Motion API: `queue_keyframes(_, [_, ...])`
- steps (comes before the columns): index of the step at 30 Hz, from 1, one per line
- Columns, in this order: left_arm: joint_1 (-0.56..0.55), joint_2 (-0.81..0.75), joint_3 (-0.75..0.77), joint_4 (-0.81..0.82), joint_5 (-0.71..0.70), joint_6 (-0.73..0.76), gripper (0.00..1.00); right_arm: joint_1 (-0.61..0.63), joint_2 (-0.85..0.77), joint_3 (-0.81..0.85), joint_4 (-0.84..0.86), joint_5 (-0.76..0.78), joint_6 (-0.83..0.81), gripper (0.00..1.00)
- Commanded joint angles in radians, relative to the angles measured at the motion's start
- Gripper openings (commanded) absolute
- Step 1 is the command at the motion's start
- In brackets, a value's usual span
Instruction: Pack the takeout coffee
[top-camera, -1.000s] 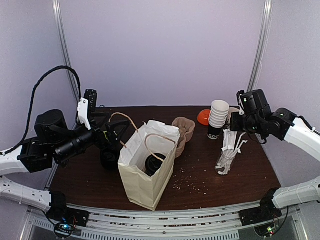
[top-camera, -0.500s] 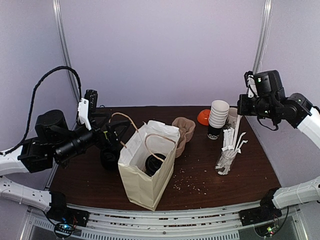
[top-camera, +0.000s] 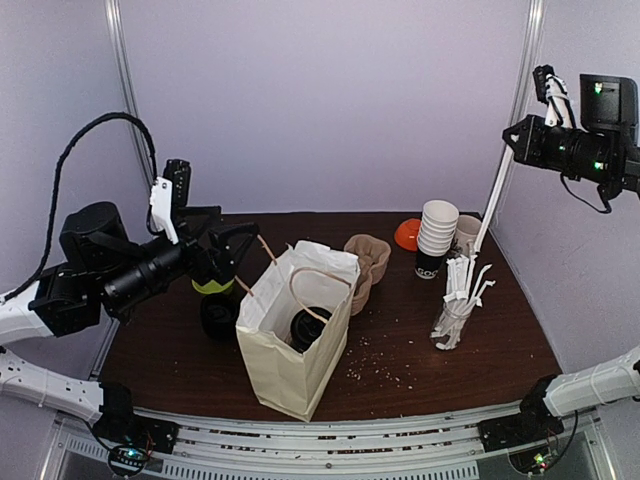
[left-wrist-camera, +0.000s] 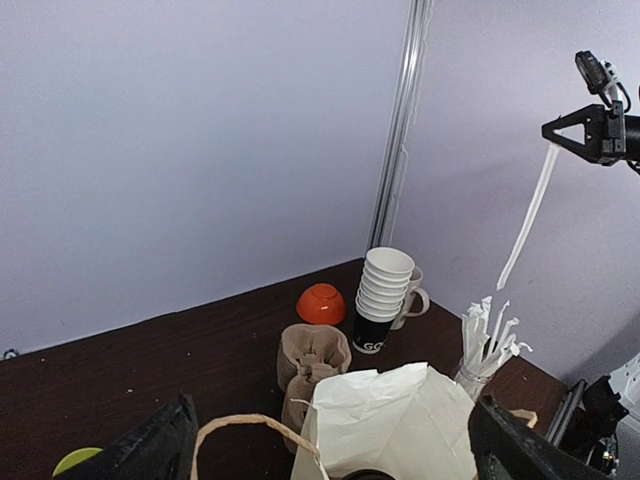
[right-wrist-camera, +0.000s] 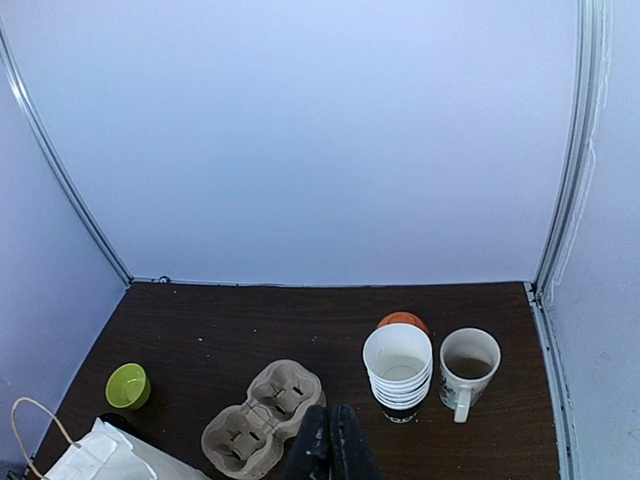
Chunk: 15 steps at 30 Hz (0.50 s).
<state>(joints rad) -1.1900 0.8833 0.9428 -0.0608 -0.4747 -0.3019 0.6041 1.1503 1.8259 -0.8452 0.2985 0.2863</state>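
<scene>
Takeout coffee (top-camera: 305, 325) sits in the bag (top-camera: 290, 372) beside your spread left end effector (top-camera: 232, 252); your right end effector (top-camera: 512, 139) pinches a straw (top-camera: 490, 205).

Top cam: fixed, high, behind arm bases, looks down-fwd over whole table (top-camera: 450, 350) to back wall; farthest view. L wrist cam: left side, close behind paper bag (left-wrist-camera: 400, 420), faces right-rear corner, nearly level. R wrist cam: high on right, tilted down twd back wall, own fingers (right-wrist-camera: 315, 445) at bottom edge. All 3 share cup stack (right-wrist-camera: 398, 370), orange bowl (left-wrist-camera: 321, 302), cardboard carrier (right-wrist-camera: 265, 415). Top + L wrist share right gripper (left-wrist-camera: 552, 135) w/ hanging straw (left-wrist-camera: 525, 215).
</scene>
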Motion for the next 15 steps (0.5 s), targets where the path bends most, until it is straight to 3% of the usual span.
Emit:
queue_keyframes(1, [0.007,0.005,0.067,0.04,-0.019,0.073,0.98,-0.006,0.007,0.078,-0.009,-0.119,-0.023,0.0])
queue_keyframes(6, [0.007,0.043,0.123,0.099,0.026,0.153,0.98,-0.006,-0.043,0.007,0.177,-0.406,0.016,0.0])
queue_keyframes(15, [0.007,0.174,0.271,0.129,0.199,0.199,0.98,-0.004,-0.092,-0.303,0.712,-0.883,0.251,0.0])
